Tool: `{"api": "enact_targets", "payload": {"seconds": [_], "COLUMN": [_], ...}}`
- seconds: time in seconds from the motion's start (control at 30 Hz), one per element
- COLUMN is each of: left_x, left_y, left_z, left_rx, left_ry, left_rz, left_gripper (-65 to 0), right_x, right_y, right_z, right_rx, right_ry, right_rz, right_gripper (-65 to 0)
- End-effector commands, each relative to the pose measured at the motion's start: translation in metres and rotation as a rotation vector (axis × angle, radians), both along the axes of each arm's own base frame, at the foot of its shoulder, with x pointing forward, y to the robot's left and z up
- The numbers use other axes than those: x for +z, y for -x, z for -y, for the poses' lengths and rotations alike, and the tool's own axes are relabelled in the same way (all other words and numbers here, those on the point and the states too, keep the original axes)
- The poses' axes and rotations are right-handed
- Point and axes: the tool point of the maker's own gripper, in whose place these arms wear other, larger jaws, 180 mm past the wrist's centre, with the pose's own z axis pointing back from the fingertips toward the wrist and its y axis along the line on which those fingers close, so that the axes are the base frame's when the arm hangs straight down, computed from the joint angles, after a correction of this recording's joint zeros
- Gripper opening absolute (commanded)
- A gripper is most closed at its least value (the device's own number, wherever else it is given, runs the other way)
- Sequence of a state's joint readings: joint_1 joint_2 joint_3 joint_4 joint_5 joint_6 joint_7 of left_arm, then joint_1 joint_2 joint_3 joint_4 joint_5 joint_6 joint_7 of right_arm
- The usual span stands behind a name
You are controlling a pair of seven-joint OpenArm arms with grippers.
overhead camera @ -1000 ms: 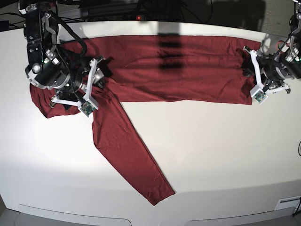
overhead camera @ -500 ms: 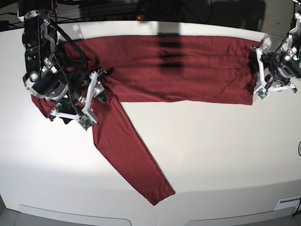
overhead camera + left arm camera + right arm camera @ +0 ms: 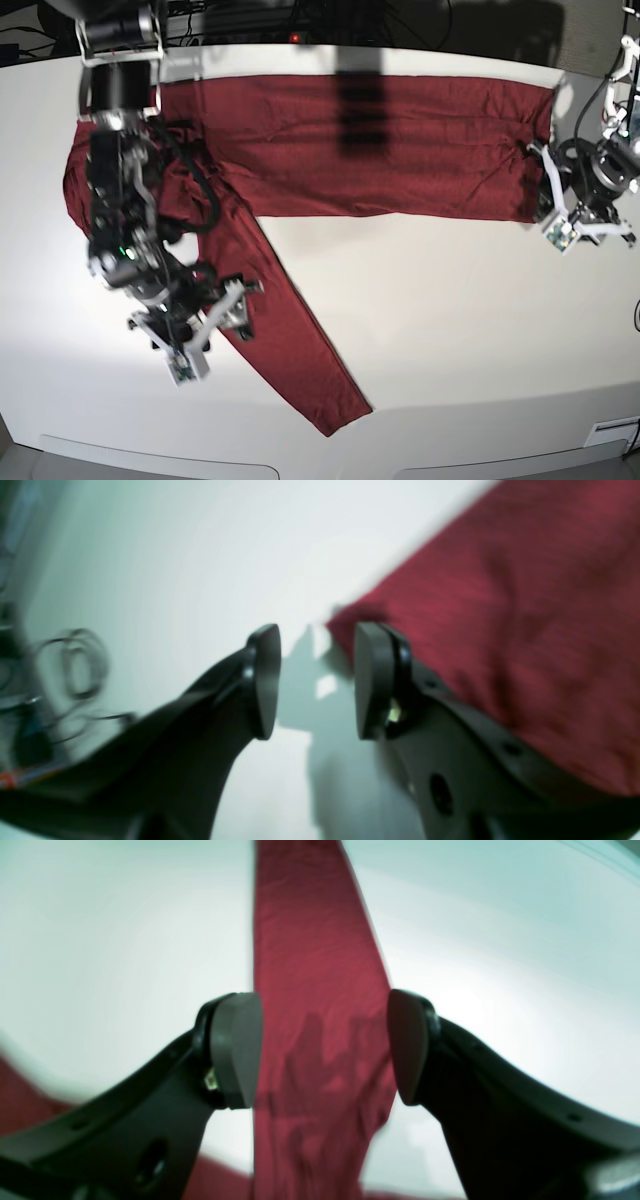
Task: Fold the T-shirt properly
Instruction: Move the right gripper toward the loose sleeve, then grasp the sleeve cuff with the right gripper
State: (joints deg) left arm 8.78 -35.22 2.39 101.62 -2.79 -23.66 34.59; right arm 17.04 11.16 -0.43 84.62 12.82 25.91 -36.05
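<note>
The maroon T-shirt (image 3: 400,150) lies flat along the back of the table, folded into a long band. One long sleeve (image 3: 290,340) runs diagonally toward the front edge. My right gripper (image 3: 228,312) hovers over the upper part of that sleeve. In the right wrist view it (image 3: 325,1045) is open, and the sleeve (image 3: 310,965) runs beneath the gap between the fingers. My left gripper (image 3: 548,202) is at the shirt's right end. In the left wrist view it (image 3: 317,682) is open and empty, with the shirt's corner (image 3: 350,617) just beyond the right fingertip (image 3: 372,680).
The white table (image 3: 450,320) spreads bare in front of the shirt, and its front edge (image 3: 450,462) curves across the bottom. Dark cables and equipment (image 3: 300,15) line the back edge. Blurred cables (image 3: 75,665) show off the table's side in the left wrist view.
The right arm has swung from the shirt's shoulder area down toward the front, over the sleeve. The left gripper has shifted slightly outward and down at the shirt's right corner.
</note>
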Motion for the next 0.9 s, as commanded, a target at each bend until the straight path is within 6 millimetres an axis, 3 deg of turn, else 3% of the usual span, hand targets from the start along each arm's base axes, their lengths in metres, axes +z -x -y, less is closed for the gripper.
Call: {"api": "enact_targets", "payload": {"seconds": [0.0,0.1,0.2,0.33,0.5,0.67,0.87], "left_x": [0.026,0.051,0.069,0.076,0.073,0.071,0.071], "left_y": [-0.019,-0.042,-0.056,-0.061,-0.059,-0.058,-0.058], "left_z": [-0.005,-0.009,-0.006,-0.001,-0.001,-0.003,-0.003], "left_rx": [0.013,0.055,0.065,0.064,0.073,0.08,0.08], "left_ry": [-0.006,0.012,0.055,0.108,0.112,0.105,0.105], "left_rz": [0.093,0.18,0.226,0.236,0.216,0.204,0.205], "left_gripper": [-40.9,-40.9,-40.9,-40.9,-40.9,-40.9,-40.9], "right_x": [0.019,-0.004,-0.026,-0.055,-0.086,-0.126,-0.155], "right_y": [-0.023,-0.058,-0.089,-0.099,-0.085,-0.053,-0.015], "right_z": [-0.005,-0.016,-0.014,-0.022,-0.014,-0.009,-0.052], "right_rx": [-0.007,-0.049,-0.156,-0.193,-0.259,-0.277,-0.103], "right_ry": [-0.043,-0.078,-0.033,-0.006,0.013,0.027,-0.014], "right_rz": [0.048,-0.034,-0.06,-0.134,-0.229,-0.324,-0.418], "right_gripper": [-26.0,-26.0,-26.0,-26.0,-26.0,-26.0,-26.0]}}
